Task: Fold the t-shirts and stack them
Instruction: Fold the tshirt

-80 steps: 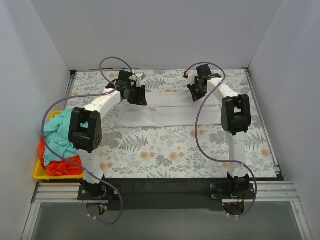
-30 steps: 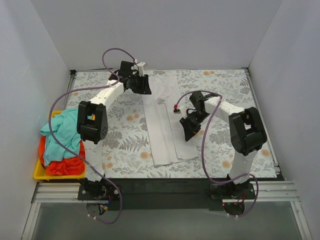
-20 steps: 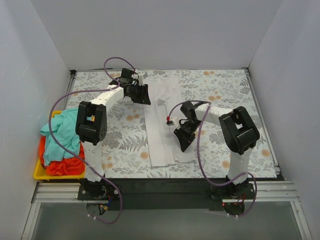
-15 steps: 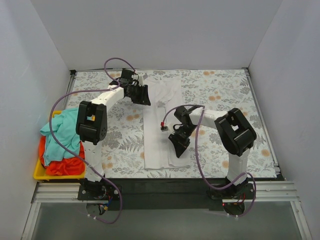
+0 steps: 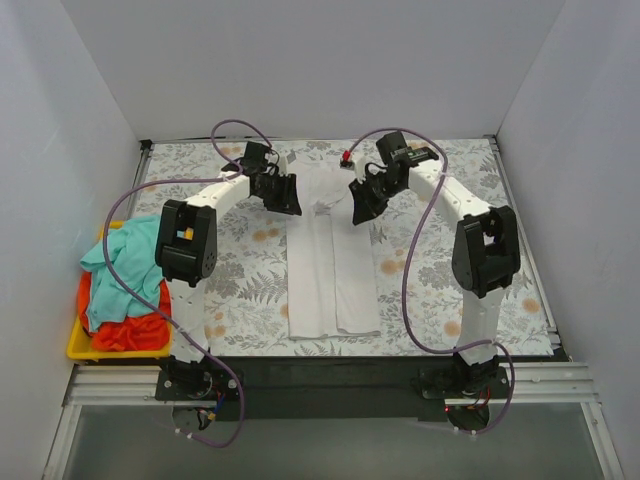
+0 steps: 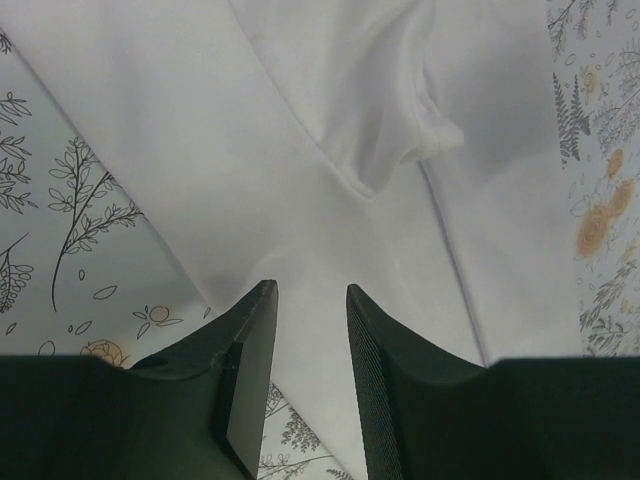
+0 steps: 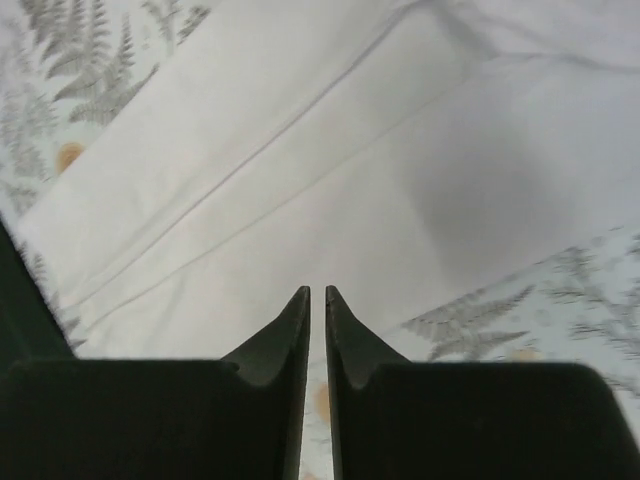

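The white t-shirt (image 5: 335, 270) lies folded into a long narrow strip down the middle of the table, from the far edge to the near edge. My left gripper (image 5: 283, 193) hovers at the strip's far left corner, open, with only flat white cloth (image 6: 330, 120) below its jaws (image 6: 307, 290). My right gripper (image 5: 362, 205) is at the strip's far right side, shut and empty (image 7: 317, 290), just above the shirt's edge (image 7: 300, 180). A teal t-shirt (image 5: 120, 265) and an orange-red t-shirt (image 5: 130, 332) lie crumpled together at the left.
A yellow tray (image 5: 85, 350) holds the two coloured shirts at the near left edge. The floral table cover (image 5: 470, 200) shows on both sides of the strip. White walls close in the table at the back and sides.
My right gripper has moved from close to the near end of the white shirt up to its far right side. The strip now lies straighter. My left gripper has stayed at the far left corner.
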Robot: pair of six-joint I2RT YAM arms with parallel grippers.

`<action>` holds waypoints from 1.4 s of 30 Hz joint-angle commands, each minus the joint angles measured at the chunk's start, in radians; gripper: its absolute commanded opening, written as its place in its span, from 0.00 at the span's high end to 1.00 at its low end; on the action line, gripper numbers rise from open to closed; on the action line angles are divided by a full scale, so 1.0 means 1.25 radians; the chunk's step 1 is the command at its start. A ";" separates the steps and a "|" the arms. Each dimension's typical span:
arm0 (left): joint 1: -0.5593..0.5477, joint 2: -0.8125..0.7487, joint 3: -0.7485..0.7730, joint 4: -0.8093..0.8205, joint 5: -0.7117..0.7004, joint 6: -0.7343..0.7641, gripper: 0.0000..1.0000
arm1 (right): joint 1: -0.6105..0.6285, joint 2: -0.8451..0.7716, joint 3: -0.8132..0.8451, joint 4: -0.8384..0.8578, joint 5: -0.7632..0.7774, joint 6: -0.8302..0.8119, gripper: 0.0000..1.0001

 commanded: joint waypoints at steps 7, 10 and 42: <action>-0.013 0.000 -0.015 -0.027 0.000 0.003 0.68 | 0.011 0.222 0.209 0.014 0.226 0.052 0.87; -0.014 0.010 -0.020 -0.027 -0.027 0.008 0.68 | 0.010 0.251 0.220 0.021 0.256 0.051 0.88; 0.036 0.268 0.389 -0.019 -0.054 -0.019 0.66 | -0.063 0.387 0.489 0.138 0.287 0.099 0.79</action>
